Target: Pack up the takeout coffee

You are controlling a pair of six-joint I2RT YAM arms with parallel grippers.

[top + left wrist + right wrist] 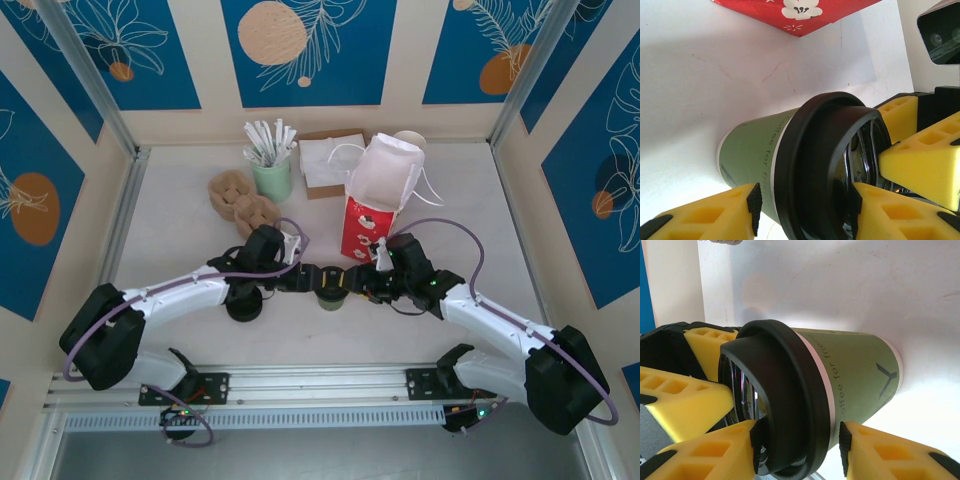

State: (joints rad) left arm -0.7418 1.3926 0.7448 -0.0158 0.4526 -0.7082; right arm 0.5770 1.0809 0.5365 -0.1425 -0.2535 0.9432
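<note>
Yellow foam fingers (710, 217) of the left gripper (805, 205) pinch the takeout coffee (755, 155) at its black lid. The right gripper (800, 446) clamps the same lid from the opposite side. The cup is at mid-table (470, 220), between both grippers, just near of the red-and-white bag (372, 205).

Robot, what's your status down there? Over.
Left claw and right claw both clamped on the takeout coffee. It stands upright on the table, not yet bagged. Red-and-white bag stands open just behind.
</note>
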